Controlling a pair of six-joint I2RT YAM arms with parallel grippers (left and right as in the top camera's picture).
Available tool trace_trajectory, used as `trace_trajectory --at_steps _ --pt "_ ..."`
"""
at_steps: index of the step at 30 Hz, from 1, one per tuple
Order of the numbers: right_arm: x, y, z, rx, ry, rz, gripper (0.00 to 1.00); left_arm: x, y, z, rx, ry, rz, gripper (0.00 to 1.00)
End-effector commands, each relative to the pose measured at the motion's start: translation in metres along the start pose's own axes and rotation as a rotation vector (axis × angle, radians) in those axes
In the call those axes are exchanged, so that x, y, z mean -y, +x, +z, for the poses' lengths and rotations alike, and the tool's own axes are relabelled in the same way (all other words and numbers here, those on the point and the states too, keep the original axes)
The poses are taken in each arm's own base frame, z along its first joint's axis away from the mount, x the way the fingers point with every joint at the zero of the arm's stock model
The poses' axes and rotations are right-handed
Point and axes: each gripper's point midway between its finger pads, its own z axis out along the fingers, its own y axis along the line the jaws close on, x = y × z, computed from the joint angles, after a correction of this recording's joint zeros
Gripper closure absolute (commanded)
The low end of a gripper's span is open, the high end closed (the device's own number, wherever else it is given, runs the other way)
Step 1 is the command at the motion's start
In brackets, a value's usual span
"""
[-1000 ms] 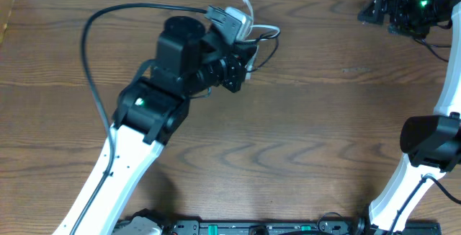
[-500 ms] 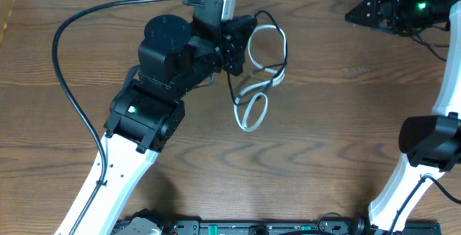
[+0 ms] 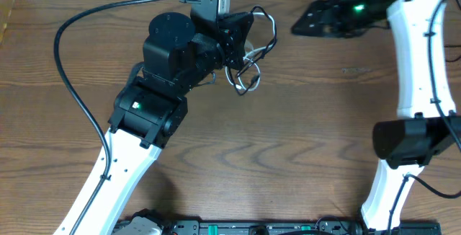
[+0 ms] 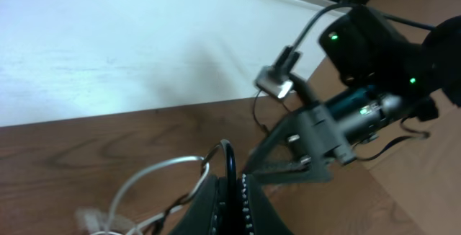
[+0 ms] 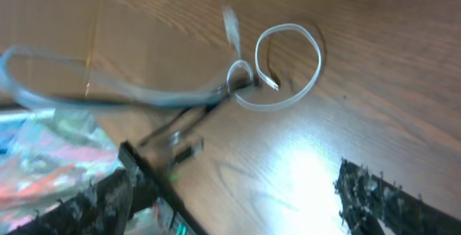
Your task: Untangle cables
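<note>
My left gripper (image 3: 241, 33) is shut on the black cable (image 3: 271, 32) at the table's far middle and holds it off the wood. The white cable (image 3: 247, 85) hangs looped and tangled with it just below the jaws. In the left wrist view the black cable (image 4: 228, 164) runs between my closed jaws (image 4: 230, 199), with a white cable loop (image 4: 148, 179) to the left. My right gripper (image 3: 308, 22) is open and empty, just right of the tangle. The blurred right wrist view shows the white cable loop (image 5: 288, 69) ahead of the spread fingers (image 5: 238, 206).
The left arm's thick black wire (image 3: 72, 83) arcs over the left side of the table. The table's far edge and a white wall (image 4: 108, 40) lie just behind the cables. The right arm's base (image 3: 410, 145) stands at the right.
The white loop that lay spread on the table has been drawn up into a tight bunch under my left gripper. My right arm has swung left, close to the cables.
</note>
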Motion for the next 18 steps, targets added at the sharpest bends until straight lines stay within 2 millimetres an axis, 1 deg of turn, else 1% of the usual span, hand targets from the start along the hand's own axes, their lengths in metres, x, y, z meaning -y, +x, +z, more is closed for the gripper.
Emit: trace_trajectory --at_steps 1,5,8,9,11,13,16,18 --pt "-0.001 0.006 0.029 -0.050 0.047 0.089 0.12 -0.004 0.000 0.003 0.004 -0.018 -0.011 0.93" --pt "-0.008 0.010 0.057 -0.081 0.034 0.090 0.13 -0.005 0.001 0.004 -0.001 -0.020 -0.011 0.92" --pt "-0.008 0.009 0.076 -0.083 0.030 0.094 0.13 -0.005 0.001 0.004 -0.001 -0.020 -0.012 0.93" --pt "-0.006 0.008 0.080 -0.079 0.039 0.105 0.14 -0.005 0.001 0.004 -0.001 -0.020 -0.011 0.93" --pt "0.004 0.004 0.089 -0.058 0.075 0.147 0.15 -0.005 0.001 0.004 -0.001 -0.020 -0.011 0.93" --pt "0.014 -0.001 0.095 -0.031 0.115 0.189 0.21 -0.005 0.001 0.004 0.000 -0.020 -0.012 0.92" --pt "0.046 -0.004 0.100 0.015 0.259 0.290 0.31 -0.004 -0.002 0.003 0.010 -0.017 -0.009 0.93" --pt "0.071 0.000 0.098 0.036 0.377 0.349 0.35 -0.006 -0.008 0.000 0.029 -0.021 -0.007 0.93"
